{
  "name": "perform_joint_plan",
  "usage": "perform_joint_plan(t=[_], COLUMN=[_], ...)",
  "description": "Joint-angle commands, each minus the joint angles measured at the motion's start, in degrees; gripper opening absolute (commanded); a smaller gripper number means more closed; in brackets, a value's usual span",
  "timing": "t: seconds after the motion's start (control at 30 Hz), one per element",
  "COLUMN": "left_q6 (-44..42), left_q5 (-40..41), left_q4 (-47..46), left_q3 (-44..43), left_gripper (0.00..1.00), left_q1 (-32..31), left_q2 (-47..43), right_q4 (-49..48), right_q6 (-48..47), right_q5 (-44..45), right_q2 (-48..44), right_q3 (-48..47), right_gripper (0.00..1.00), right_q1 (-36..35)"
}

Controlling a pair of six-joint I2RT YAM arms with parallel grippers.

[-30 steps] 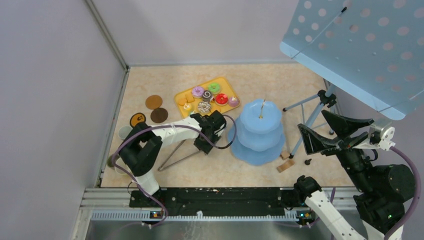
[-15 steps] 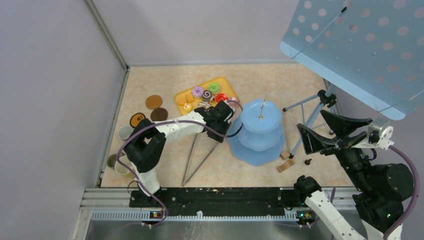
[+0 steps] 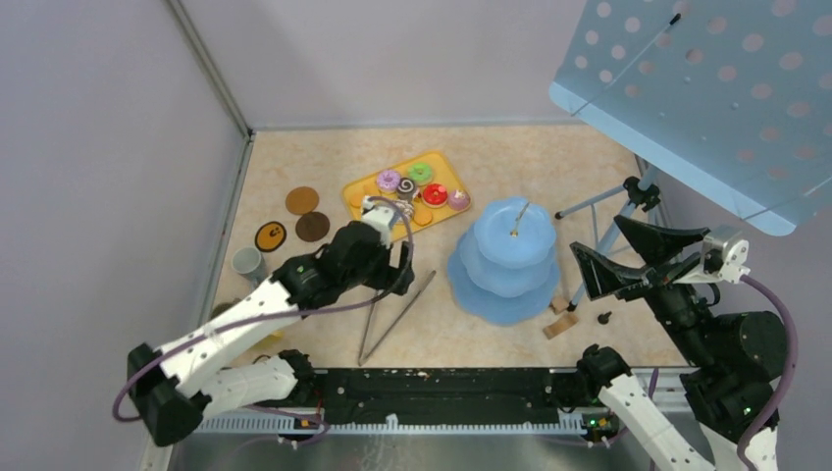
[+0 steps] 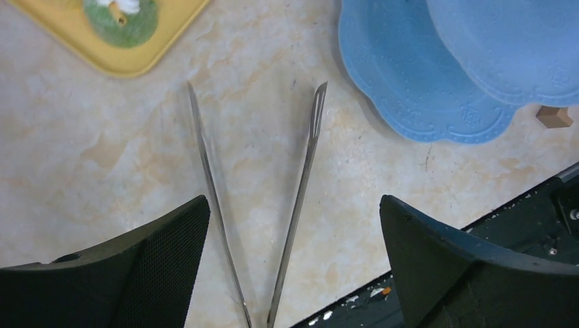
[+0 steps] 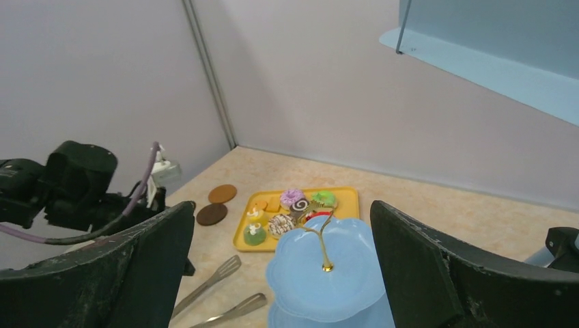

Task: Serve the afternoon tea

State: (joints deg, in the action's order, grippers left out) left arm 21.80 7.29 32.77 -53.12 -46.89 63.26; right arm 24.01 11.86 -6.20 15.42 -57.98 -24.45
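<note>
— Donuts and cupcakes (image 3: 410,188) all sit on the yellow tray (image 3: 442,159) at the far side of the table. The blue three-tier stand (image 3: 505,257) beside it looks bare on every tier that shows.
— So serving seems hardly begun. What of the arms?
— The left gripper (image 4: 293,201) hangs over the metal tongs (image 4: 305,164), jaws wide apart, nothing between them. The tongs lie flat, tips towards the tray. The right gripper (image 5: 281,205) is likewise spread and empty, raised beside the stand.
— Then the step in hand is probably taking up the tongs. That calls for coming down squarely across both blades, nearer the joined end, and closing gently so they don't skid.
</note>
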Motion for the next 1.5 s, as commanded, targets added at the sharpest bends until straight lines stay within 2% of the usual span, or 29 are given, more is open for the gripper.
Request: perform_joint_plan(t=[0.0,0.13,0.27,0.53,0.77,0.87,1.0,1.1,1.3,1.47], left_q6=[8.24,17.13,19.94,17.92,16.67,17.16,21.18,22.9,18.55,10.57], left_q5=[1.94,2.06,4.19,3.71,4.28,8.64,21.17,26.75,26.99,28.22], left_q4=[1.47,-0.9,-5.53,-13.73,-20.23,-21.4,-19.15,-20.48,-28.43,-32.09], left_q3=[10.42,14.61,20.61,26.57,28.24,27.34,24.64,23.98,23.75,22.79], left_gripper=[0.99,0.99,0.99,0.99,0.99,0.99,0.95,0.95,0.89,0.83], left_q1=[-0.26,-0.23,-0.27,-1.93,-3.16,-5.77,-13.62,-18.11,-18.85,-18.85], left_q2=[-7.46,-8.44,-8.05,-6.3,-4.27,-0.68,5.01,8.28,13.81,15.68], right_q4=[-5.69,-6.78,-6.52,-5.67,-6.32,-6.81,-7.11,-7.83,-8.77,-7.95], right_q6=[1.26,2.27,2.8,3.36,4.5,4.8,5.43,5.76,6.31,6.04], right_q5=[-2.35,-4.1,-4.03,-3.57,-3.91,-4.06,-4.09,-4.1,-4.28,-3.75], right_q2=[0.7,2.03,1.56,0.51,0.53,0.49,0.41,0.12,0.09,-0.05], right_q3=[2.16,1.95,1.72,2.25,3.45,4.02,4.63,5.66,6.49,6.11], right_gripper=[0.99,0.99,0.99,0.99,0.98,0.98,0.98,0.98,0.98,0.98], right_q1=[0.49,0.48,0.54,0.54,0.54,0.54,0.5,0.5,0.52,0.51])
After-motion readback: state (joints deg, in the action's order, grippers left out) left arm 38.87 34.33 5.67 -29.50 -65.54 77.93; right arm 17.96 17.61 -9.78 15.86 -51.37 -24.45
